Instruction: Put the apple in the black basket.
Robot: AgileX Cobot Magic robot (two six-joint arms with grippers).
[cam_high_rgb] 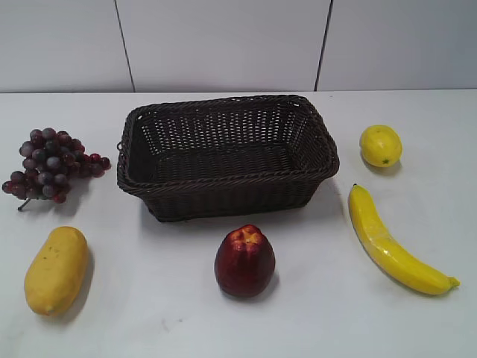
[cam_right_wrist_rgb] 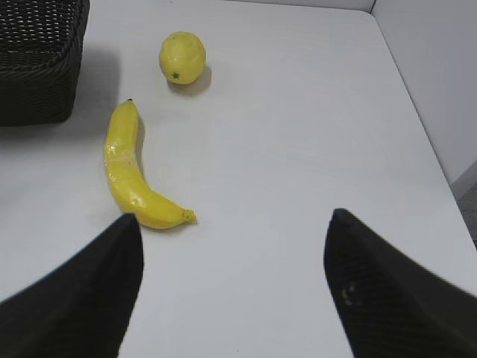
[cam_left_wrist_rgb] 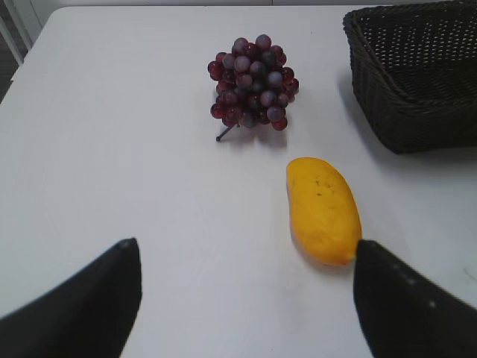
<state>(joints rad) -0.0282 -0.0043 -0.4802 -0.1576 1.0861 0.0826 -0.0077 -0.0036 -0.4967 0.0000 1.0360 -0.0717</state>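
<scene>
Exterior: apple [cam_high_rgb: 244,261] upright on white table [cam_high_rgb: 313,313], just in front of black basket [cam_high_rgb: 227,153], not touching it. Grapes [cam_high_rgb: 51,165] and mango [cam_high_rgb: 57,269] to the left; lemon [cam_high_rgb: 381,145] and banana [cam_high_rgb: 395,242] to the right. No arms in frame.

Left wrist: left gripper [cam_left_wrist_rgb: 246,298] above the table, fingers [cam_left_wrist_rgb: 89,306] spread wide, holding nothing; mango and grapes ahead, basket corner upper right.

Right wrist: right gripper [cam_right_wrist_rgb: 231,287] likewise spread and empty; banana and lemon ahead, basket corner upper left
</scene>
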